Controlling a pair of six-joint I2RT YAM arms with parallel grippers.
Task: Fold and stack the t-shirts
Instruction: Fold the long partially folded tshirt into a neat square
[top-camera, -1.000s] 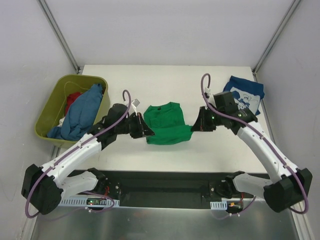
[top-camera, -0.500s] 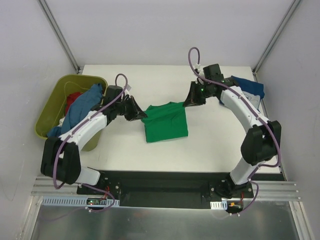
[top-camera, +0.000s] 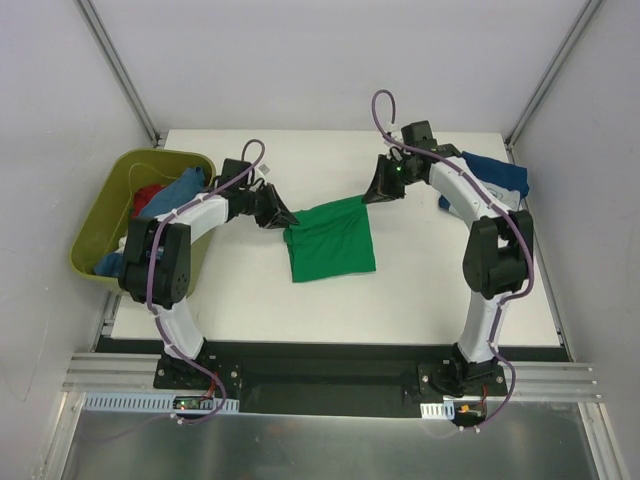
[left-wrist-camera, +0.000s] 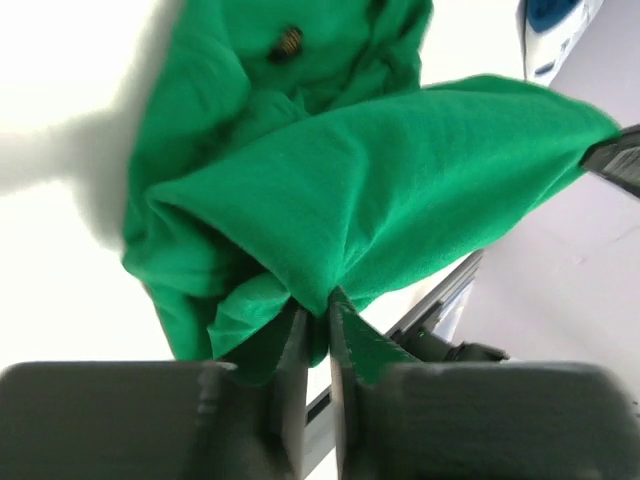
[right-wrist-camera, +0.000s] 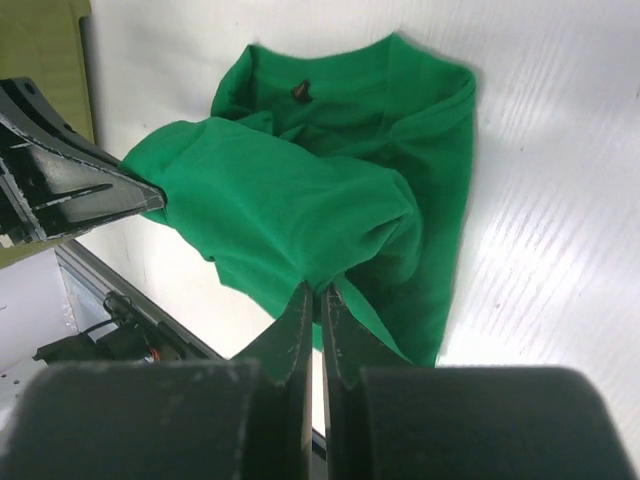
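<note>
A bright green t-shirt (top-camera: 332, 245) lies mid-table with its far edge lifted and stretched between both grippers. My left gripper (top-camera: 285, 218) is shut on the edge's left corner, and the left wrist view shows cloth (left-wrist-camera: 380, 190) pinched at its tips (left-wrist-camera: 318, 300). My right gripper (top-camera: 372, 195) is shut on the right corner; green cloth (right-wrist-camera: 300, 190) bunches at its tips (right-wrist-camera: 318, 290). A navy t-shirt (top-camera: 497, 172) with a white print lies at the back right, partly behind the right arm. A mid-blue t-shirt (top-camera: 172, 194) and a red one (top-camera: 148, 197) sit in the tub.
The olive-green tub (top-camera: 100, 230) stands at the table's left edge, close behind the left arm. Slanted metal frame posts rise at both back corners. The black rail with the arm bases runs along the near edge.
Both grippers have moved toward the back of the table and down, lowering the green t-shirt's edge and pulling it taut between them. The arms now reach far forward.
</note>
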